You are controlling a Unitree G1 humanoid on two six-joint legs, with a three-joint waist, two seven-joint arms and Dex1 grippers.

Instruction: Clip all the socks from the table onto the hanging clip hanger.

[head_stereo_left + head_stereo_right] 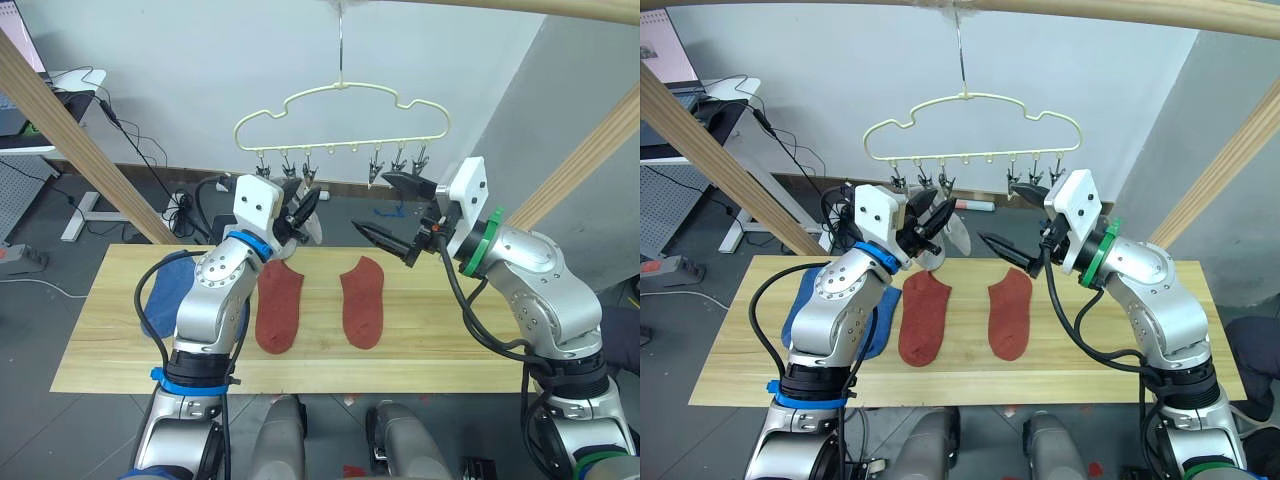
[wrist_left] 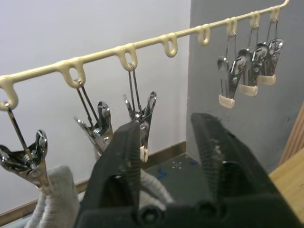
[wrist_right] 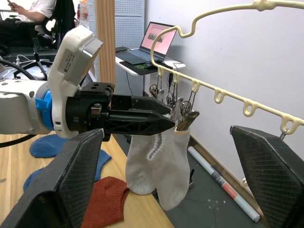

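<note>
My left gripper [image 3: 164,121] is partly open beside the clips on the clip hanger [image 1: 340,115], grey socks [image 3: 159,164] hanging below. My right gripper [image 1: 395,215] gapes wide nearby, two rust-red socks [image 1: 280,310] lying on the table [image 1: 440,340].

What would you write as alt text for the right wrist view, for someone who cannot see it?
The robot's left gripper reaches across to the clips of a pale-yellow clip hanger, where two light grey socks hang side by side. The right gripper's fingers frame the scene, spread wide, with blue socks and a rust-red sock lying on the wooden table below.
</note>
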